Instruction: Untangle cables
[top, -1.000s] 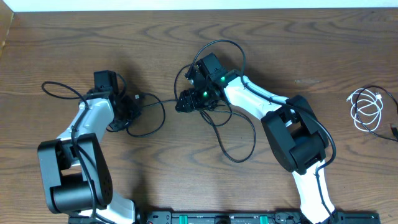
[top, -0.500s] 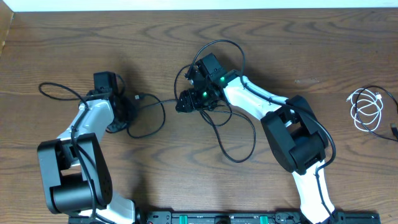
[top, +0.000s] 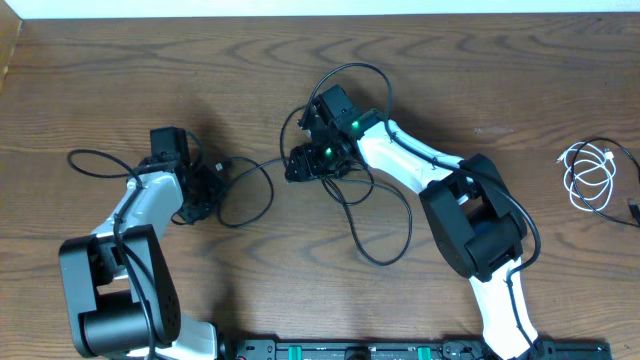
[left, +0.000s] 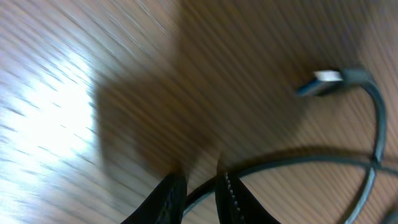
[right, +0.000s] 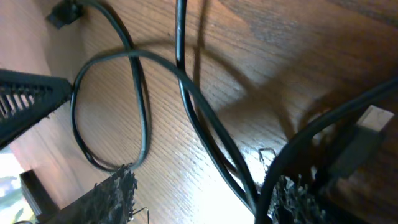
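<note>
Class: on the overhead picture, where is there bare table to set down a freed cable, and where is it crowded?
Bare: the far strip of table along its back edge; the patch between the right arm and the white cable. Crowded: the middle, where black cables loop at the right gripper.

A brown wood-grain table carries everything. The white cable lies coiled in a loose bundle near its right edge. A thin black cord curves across the white cable, and a dark object, cut off by the frame, sits just beside it on the right. Well to the left of the white cable, the black cables sprawl in open loops that cross one another on the wood. Farther left still, one black strand trails away and a small plug with a pale tip rests flat on the surface. A black rail runs along the near edge.
</note>
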